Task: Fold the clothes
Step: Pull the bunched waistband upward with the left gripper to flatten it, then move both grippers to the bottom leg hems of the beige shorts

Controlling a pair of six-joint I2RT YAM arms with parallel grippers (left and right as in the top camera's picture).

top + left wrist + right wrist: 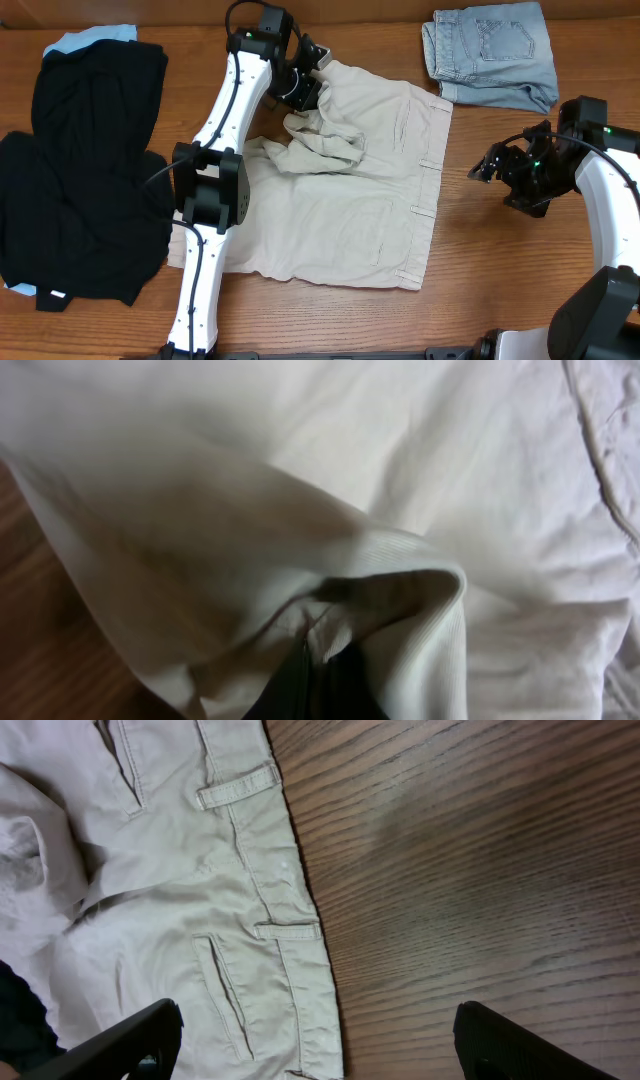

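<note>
Closely seen, the fingers (300,695) of the left gripper (303,88) are pressed together on a fold of the shorts (380,190), with cloth bunched over the jaws. The grip is taken at the far edge of the garment, where one leg is rucked toward the middle. The remaining cloth is spread flat on the table (500,290), with the waistband (298,930) turned to the right. The right gripper (492,165) is held empty, fingers wide apart, above bare wood just beside the waistband. Risks, as judged: only one layer may be pinched, so the fold could be laid crooked; the small hold may be lost on lifting; the unpinned waistband side may be dragged.
</note>
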